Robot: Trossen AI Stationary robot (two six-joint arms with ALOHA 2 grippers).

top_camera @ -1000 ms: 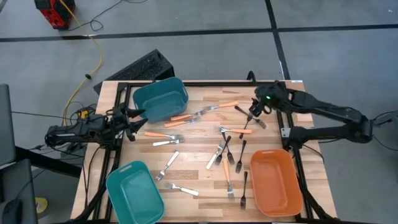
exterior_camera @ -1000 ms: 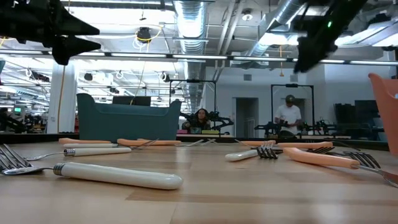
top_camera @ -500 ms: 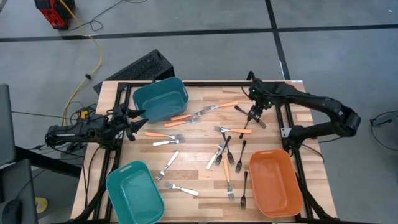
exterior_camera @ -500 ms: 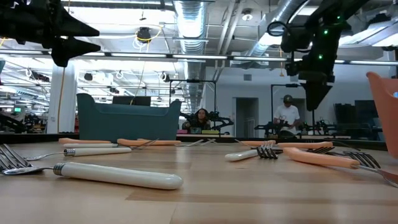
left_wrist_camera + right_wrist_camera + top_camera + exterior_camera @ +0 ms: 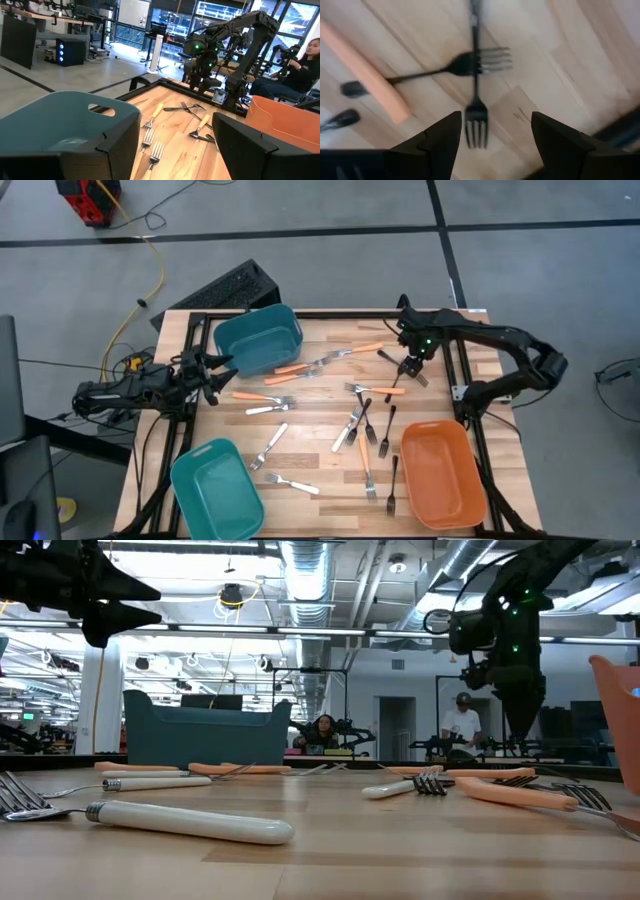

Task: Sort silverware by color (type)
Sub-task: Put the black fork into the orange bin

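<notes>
Right gripper (image 5: 487,135) hangs fingers apart over two crossed black forks (image 5: 476,65) beside the orange-handled fork (image 5: 367,75). Thin, stiff, light, probably slick; pinch the upper handle. Left gripper (image 5: 215,372) waits, apart.

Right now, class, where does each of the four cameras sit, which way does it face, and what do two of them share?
High: overhead, straight down on the table; both arms show.
Low: table height, level across forks into the room; arms hang above.
Left wrist: past its own fingers and a teal bin toward the right arm.
Right wrist: down between open fingers onto two crossed black forks.
Shared: high view shows those forks too.
</notes>
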